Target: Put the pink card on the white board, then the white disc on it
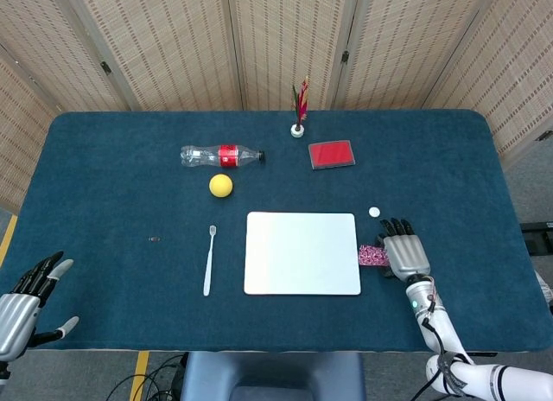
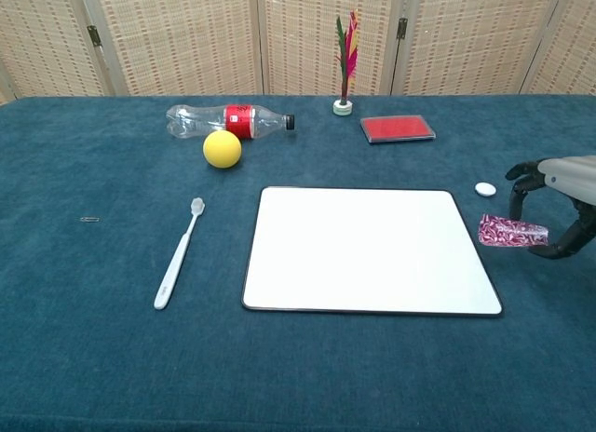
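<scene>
We see a dark blue cloth-covered table (image 1: 104, 176) backed by woven folding screens (image 1: 173, 38). At its centre lies the white board (image 1: 302, 253), flat and bare, with a thin dark edge visible in the chest view.

At the right, the robot's right hand (image 1: 406, 256) grasps the pink card (image 2: 511, 232) between its dark fingers (image 2: 521, 176). In the chest view the card appears lifted off the cloth and slightly tilted, just beyond the board's right edge and not over the board. In the head view the card (image 1: 372, 256) shows at the hand's left side, almost touching the board's right edge.

The left hand (image 1: 22, 302) sits at the table's near left corner, released, with its fingers spread and nothing in them; only the head view shows it.

At the far side we note a clear plastic bottle with a red label (image 1: 221, 155) lying on its side, and a yellow ball (image 1: 221, 186) just in front of it. A flat red case (image 1: 332, 154) lies to the right, with a red and green feathered shuttlecock (image 1: 298, 107) standing upright on its white base behind it.

A white toothbrush (image 1: 208, 259) lies to the left of the board, parallel to its left edge. The white disc (image 1: 374, 212) rests on the cloth near the board's far right corner, just beyond the right hand's fingertips. A small metal clip (image 1: 154, 239) lies well to the left of the toothbrush.
</scene>
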### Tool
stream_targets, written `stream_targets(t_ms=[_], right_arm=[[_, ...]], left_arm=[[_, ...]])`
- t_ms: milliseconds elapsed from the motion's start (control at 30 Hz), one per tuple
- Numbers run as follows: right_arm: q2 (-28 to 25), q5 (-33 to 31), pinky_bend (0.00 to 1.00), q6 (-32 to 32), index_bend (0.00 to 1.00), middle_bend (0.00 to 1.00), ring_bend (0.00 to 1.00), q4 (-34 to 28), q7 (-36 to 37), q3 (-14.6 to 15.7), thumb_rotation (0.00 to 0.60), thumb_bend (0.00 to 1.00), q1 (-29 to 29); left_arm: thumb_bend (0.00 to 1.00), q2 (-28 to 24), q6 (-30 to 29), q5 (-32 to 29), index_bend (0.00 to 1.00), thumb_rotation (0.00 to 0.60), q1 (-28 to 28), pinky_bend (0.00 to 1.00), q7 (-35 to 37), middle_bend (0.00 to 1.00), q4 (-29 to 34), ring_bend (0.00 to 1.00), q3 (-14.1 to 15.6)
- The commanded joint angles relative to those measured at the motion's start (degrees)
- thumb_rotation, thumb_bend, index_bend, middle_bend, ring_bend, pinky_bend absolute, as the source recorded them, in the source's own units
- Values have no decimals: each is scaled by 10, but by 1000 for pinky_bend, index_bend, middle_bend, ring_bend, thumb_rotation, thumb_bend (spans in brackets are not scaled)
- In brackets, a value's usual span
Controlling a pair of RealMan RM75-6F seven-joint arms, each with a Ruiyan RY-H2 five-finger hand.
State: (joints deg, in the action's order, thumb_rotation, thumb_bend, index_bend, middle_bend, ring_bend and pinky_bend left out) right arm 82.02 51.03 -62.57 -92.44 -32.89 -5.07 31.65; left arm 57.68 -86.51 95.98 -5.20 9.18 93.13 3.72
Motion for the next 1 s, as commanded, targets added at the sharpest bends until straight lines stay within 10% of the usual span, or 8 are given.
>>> stream_targets(t_ms=[33,633,1000], right_arm=[[7,-1,0,5,521,89,0,-2,-11,-7,600,209,12],[96,-53,0,47,518,87,0,57,-61,-44,600,203,95],[75,-85,0,61,168,20,0,37,-85,-30,600,163,111]], left_arm=[[255,1,2,0,0,600,-1,170,-2,0,0,0,0],[255,-8,-2,-10,0,600,0,170,38,0,-13,0,-4],[255,-6,-4,-10,0,600,1,170,34,0,-12,0,-6]])
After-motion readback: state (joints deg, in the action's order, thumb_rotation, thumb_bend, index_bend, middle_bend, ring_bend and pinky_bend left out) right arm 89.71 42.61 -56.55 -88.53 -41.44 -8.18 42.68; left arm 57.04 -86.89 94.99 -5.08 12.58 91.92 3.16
